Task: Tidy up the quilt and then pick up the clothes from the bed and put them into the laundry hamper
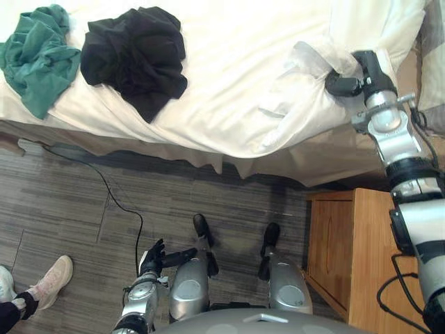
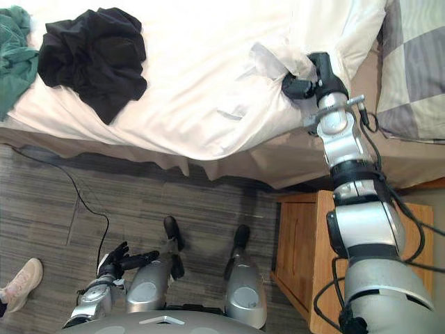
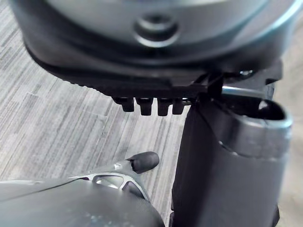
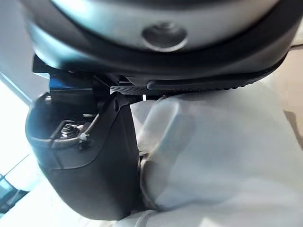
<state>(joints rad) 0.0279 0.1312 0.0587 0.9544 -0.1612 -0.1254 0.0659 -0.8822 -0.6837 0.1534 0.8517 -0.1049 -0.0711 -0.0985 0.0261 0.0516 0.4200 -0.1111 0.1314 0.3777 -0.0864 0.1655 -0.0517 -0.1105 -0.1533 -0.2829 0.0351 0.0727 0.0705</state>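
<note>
— How far along?
— Early. The right hand clutches a bunched fold of the quilt at its right edge; the left hand hangs near, fingers relaxed.
— Clothes?
— The black garment and the green garment lie far left, not yet collected.
</note>
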